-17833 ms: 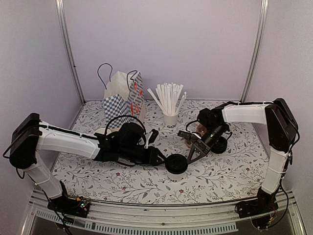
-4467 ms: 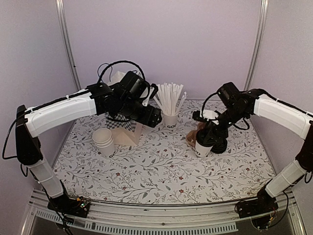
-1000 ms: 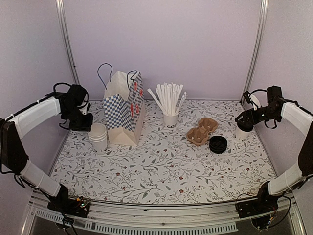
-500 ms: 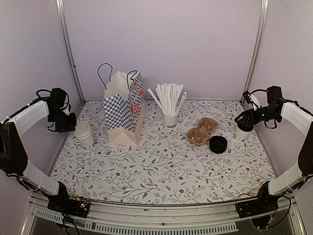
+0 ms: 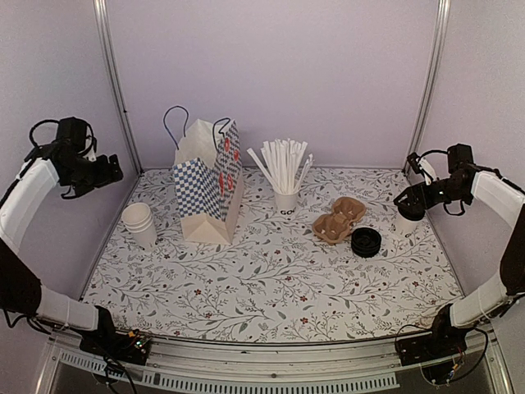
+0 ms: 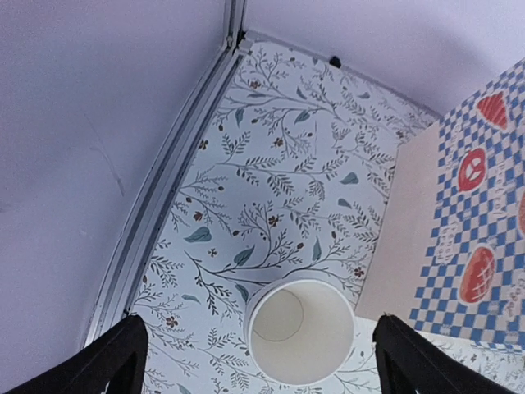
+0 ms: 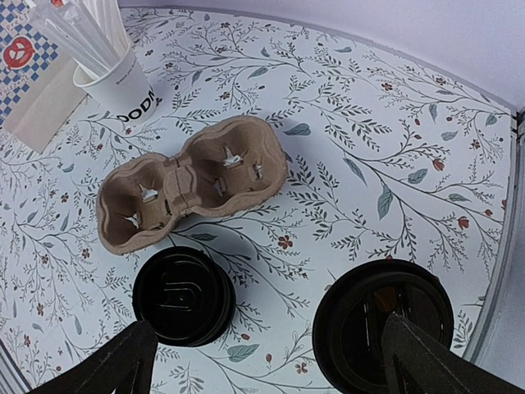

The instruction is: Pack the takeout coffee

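Note:
The takeout coffee (image 7: 381, 322), a white cup with a round black lid, stands near the table's right edge (image 5: 403, 227). My right gripper (image 7: 264, 361) hangs open above it, with the lid under its right finger and nothing held; in the top view this gripper (image 5: 405, 205) partly hides the cup. My left gripper (image 6: 258, 328) is open and raised high at the far left (image 5: 111, 171). It hangs above a stack of empty white cups (image 6: 299, 330) and is apart from them.
A checked paper bag (image 5: 209, 185) stands upright at the back left, beside the cup stack (image 5: 139, 223). A white cup of straws (image 5: 285, 197), a brown cup carrier (image 7: 193, 185) and a stack of black lids (image 7: 183, 295) sit mid-right. Walls close in on both sides.
My left gripper has opened and let go of the cup stack, which stays by the bag, and the arm has lifted up and back to the left. The right arm has opened its gripper and moved up and to the right.

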Motion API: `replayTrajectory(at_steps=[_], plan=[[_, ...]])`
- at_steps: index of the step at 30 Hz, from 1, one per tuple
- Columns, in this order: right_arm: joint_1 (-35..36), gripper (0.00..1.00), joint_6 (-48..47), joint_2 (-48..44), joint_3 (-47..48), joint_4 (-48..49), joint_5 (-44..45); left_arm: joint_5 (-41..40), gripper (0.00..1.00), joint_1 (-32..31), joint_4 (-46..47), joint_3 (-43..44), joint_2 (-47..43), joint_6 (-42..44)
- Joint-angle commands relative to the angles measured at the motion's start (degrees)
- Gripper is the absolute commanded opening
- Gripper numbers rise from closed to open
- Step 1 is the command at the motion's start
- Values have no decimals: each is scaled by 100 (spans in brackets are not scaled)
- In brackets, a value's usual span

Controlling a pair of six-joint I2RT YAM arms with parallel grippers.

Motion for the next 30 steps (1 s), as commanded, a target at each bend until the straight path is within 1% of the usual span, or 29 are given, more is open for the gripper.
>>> replayTrajectory(at_steps=[1,3,5,7,10,12,15,16,17,18,19,21,23,24,26,29,30], plan=[[-13,99,-55,-61,209,-66,-60,186,100,43,-204,694,-238,-71],[-15,99,-50,-77,206,-71,-40,404,100,5,-245,901,-207,-41],[-15,99,-61,-83,235,-100,-38,411,100,-103,-201,1040,-186,68],[-15,99,-80,-85,277,-137,-59,608,100,-312,189,1041,-237,352],[-15,99,-107,-100,328,-175,-87,727,100,-521,779,905,-432,443],[-15,99,-124,-115,357,-194,-105,439,100,-715,871,1083,-340,386],[-15,99,-127,-143,357,-193,-147,-697,100,-960,721,1451,44,125],[-15,99,-133,-151,361,-195,-158,-899,100,-972,589,1648,227,-28],[-15,99,-134,-151,364,-199,-165,-722,100,-974,482,1862,445,14],[-15,99,-134,-154,361,-205,-169,-223,100,-974,459,2086,639,320],[-8,99,-142,-154,363,-212,-165,100,100,-978,461,2302,828,446],[-15,99,-158,-154,345,-211,-153,211,100,-1016,624,2374,1019,247],[-15,99,-165,-154,344,-204,-159,463,96,-1167,1021,2263,1089,234],[-15,99,-168,-162,339,-211,-167,634,92,-1254,1136,2292,1179,228],[-14,99,-169,-163,323,-213,-176,901,81,-1411,1126,2453,1418,193],[-15,99,-184,-180,296,-221,-187,1379,65,-1494,998,2636,1773,-160],[-15,99,-187,-187,277,-215,-192,1500,61,-1546,995,2648,1867,-236]])
